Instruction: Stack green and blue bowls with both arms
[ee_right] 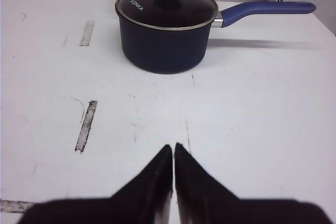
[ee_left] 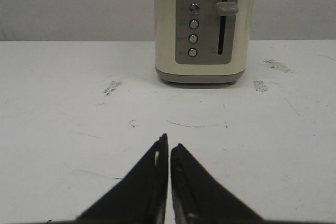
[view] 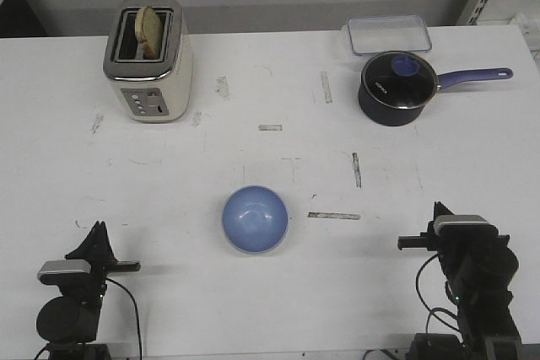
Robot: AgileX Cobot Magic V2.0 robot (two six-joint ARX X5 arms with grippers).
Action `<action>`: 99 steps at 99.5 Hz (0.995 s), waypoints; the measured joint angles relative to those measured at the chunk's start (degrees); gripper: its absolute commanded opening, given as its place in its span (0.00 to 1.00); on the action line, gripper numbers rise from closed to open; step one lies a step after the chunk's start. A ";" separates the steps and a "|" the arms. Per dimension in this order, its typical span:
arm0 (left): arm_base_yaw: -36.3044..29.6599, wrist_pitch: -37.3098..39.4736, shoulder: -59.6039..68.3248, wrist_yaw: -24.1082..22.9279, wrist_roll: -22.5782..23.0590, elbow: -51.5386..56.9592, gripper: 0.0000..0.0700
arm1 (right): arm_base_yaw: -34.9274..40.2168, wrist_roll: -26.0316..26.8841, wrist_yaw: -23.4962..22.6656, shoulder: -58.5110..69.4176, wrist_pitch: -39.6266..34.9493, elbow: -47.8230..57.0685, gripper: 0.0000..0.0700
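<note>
The light blue bowl (view: 255, 219) sits upright on the white table (view: 270, 292), near the front middle, between the two arms. A thin pale greenish edge runs along its right and lower rim; I cannot tell if that is the green bowl under it. No separate green bowl shows in any view. My left gripper (view: 99, 229) (ee_left: 169, 142) is shut and empty at the front left, pointing at the toaster. My right gripper (view: 439, 208) (ee_right: 174, 148) is shut and empty at the front right, pointing at the saucepan. Both are well apart from the bowl.
A cream toaster (view: 148, 58) (ee_left: 203, 27) with a slice of bread stands at the back left. A dark navy saucepan (view: 396, 88) (ee_right: 165, 27) with lid and long handle stands at the back right, with a clear plastic container (view: 388, 34) behind it.
</note>
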 measured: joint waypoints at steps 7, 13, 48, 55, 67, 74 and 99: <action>0.00 0.00 0.00 0.00 0.00 0.00 0.00 | 0.00 0.00 0.02 0.00 0.00 0.00 0.00; 0.00 0.02 0.00 0.00 0.00 0.00 0.00 | 0.00 0.00 0.02 0.00 0.00 0.00 0.00; 0.00 0.00 0.00 0.04 0.00 0.00 0.00 | 0.00 -0.70 1.36 -0.83 1.49 -0.20 0.00; 0.00 0.00 0.00 0.07 0.00 0.00 0.00 | 0.00 -0.59 0.81 -1.86 4.35 -1.03 0.00; 0.00 0.00 0.00 0.07 0.00 0.00 0.00 | 0.02 -0.13 0.26 -5.03 11.17 -6.25 0.00; 0.00 0.00 0.00 0.07 0.00 0.00 0.00 | 0.13 0.15 0.09 -7.61 15.50 -11.04 0.00; 0.00 0.00 0.00 0.09 0.00 0.00 0.00 | 0.70 1.29 -0.63 -20.37 22.45 -25.88 0.00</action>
